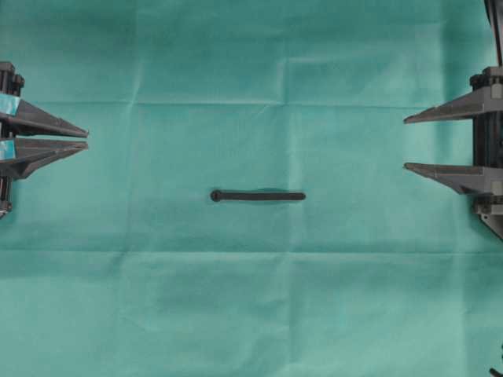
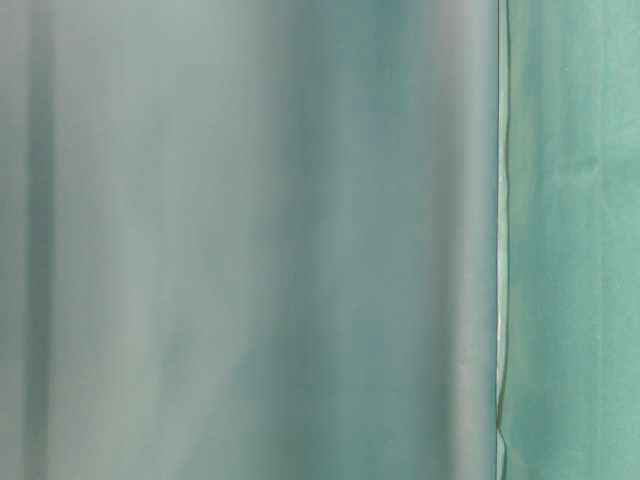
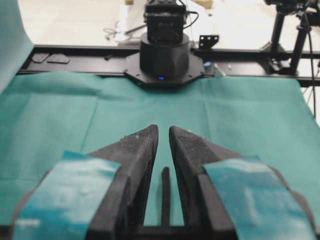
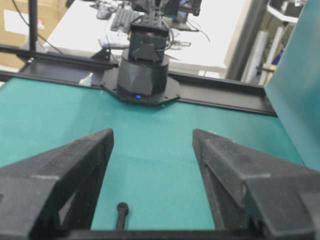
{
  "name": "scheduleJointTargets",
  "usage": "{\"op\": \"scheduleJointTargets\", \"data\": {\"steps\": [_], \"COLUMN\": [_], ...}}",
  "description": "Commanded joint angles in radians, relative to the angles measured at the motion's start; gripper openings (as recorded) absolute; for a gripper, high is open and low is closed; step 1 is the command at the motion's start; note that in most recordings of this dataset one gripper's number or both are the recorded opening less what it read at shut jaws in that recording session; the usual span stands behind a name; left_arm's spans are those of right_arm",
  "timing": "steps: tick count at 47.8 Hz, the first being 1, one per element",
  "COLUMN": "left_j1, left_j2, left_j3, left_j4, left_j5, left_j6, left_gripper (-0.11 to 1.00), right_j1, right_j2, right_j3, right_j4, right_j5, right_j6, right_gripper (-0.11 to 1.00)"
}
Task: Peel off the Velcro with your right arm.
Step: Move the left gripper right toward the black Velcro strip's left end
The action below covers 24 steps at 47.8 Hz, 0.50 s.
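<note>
The Velcro (image 1: 258, 195) is a thin black strap lying flat on the green cloth mid-table, running left to right with its small rounded end on the left. My left gripper (image 1: 86, 139), with teal-taped fingers, rests at the left edge, well short of the strap; its jaws stand only a narrow gap apart and hold nothing. In the left wrist view the Velcro (image 3: 165, 200) shows through the gap of the left gripper (image 3: 163, 129). My right gripper (image 1: 405, 144), all black, waits at the right edge, wide open and empty. The right wrist view has the Velcro (image 4: 121, 210) low between the right gripper (image 4: 152, 132) fingers.
A creased green cloth (image 1: 251, 298) covers the table. Each wrist view shows the opposite arm's black base (image 3: 164, 55) (image 4: 142, 70) on a black rail at the cloth's far edge. A hanging green sheet (image 4: 300, 90) stands along the back of the table; the table-level view shows only a blurred sheet (image 2: 250, 240).
</note>
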Motion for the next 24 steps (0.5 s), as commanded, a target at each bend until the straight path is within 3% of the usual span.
{"op": "scheduleJointTargets", "data": {"steps": [1,3,9,17,24], "left_j1": [-0.002,-0.002,-0.008,-0.008,-0.008], "left_j2": [0.028,0.035,0.072,0.12,0.17], "left_j3": [-0.009,-0.005,-0.002,-0.018,-0.046], "left_j4": [-0.012,-0.012,-0.011,-0.012,-0.014], "left_j5": [-0.041,-0.06,-0.11,-0.123,-0.123], "left_j6": [0.006,0.006,0.008,0.008,0.006], "left_gripper": [0.24,0.22,0.01,0.0,0.0], "right_j1": [-0.003,-0.003,-0.003,-0.003,-0.003], "right_j2": [0.008,0.008,0.008,0.008,0.002], "right_j3": [-0.018,-0.018,-0.014,0.0,0.011], "right_j4": [0.003,0.003,0.003,0.003,0.002], "right_j5": [-0.012,-0.015,-0.02,-0.021,-0.035], "right_j6": [0.006,0.008,0.021,0.026,0.025], "right_gripper": [0.24,0.22,0.01,-0.07,-0.05]}}
